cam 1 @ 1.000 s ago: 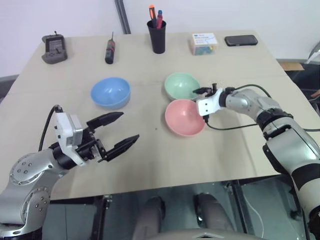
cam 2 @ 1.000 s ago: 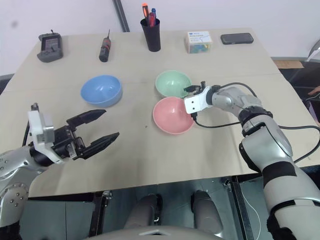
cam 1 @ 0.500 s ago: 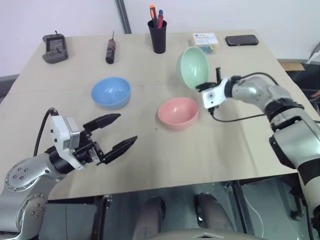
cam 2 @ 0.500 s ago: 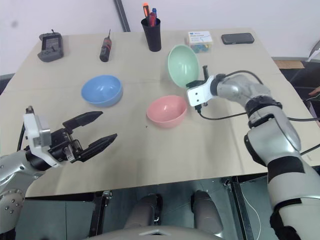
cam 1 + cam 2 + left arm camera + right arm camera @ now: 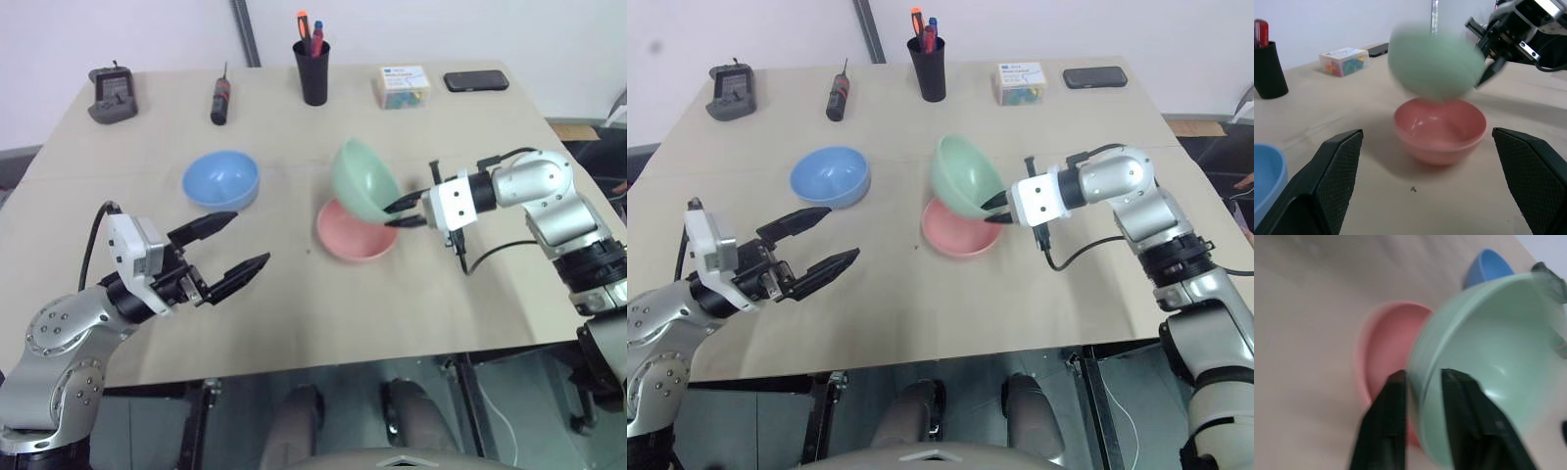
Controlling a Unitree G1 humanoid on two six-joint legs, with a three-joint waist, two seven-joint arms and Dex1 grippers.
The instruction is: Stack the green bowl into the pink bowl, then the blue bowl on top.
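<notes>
A wooden table (image 5: 294,323), seen from above. Nearest, on the robot's left, the left gripper (image 5: 227,245) hangs over the tabletop, its two black fingers spread wide and holding nothing. Past it, at the table's middle, sits the pink bowl (image 5: 355,238), upright. The green bowl (image 5: 362,180) is tilted above it, overlapping the pink bowl's far rim. The right gripper (image 5: 404,211) reaches in from the robot's right; the right wrist view shows what the head views cannot: one finger (image 5: 1385,426) outside and one inside the green rim, pinching it. The blue bowl (image 5: 220,180) rests left of the pink bowl, well apart. Beyond the pink bowl stand a black pen cup (image 5: 313,71), a screwdriver (image 5: 219,98) and a phone (image 5: 475,80).
</notes>
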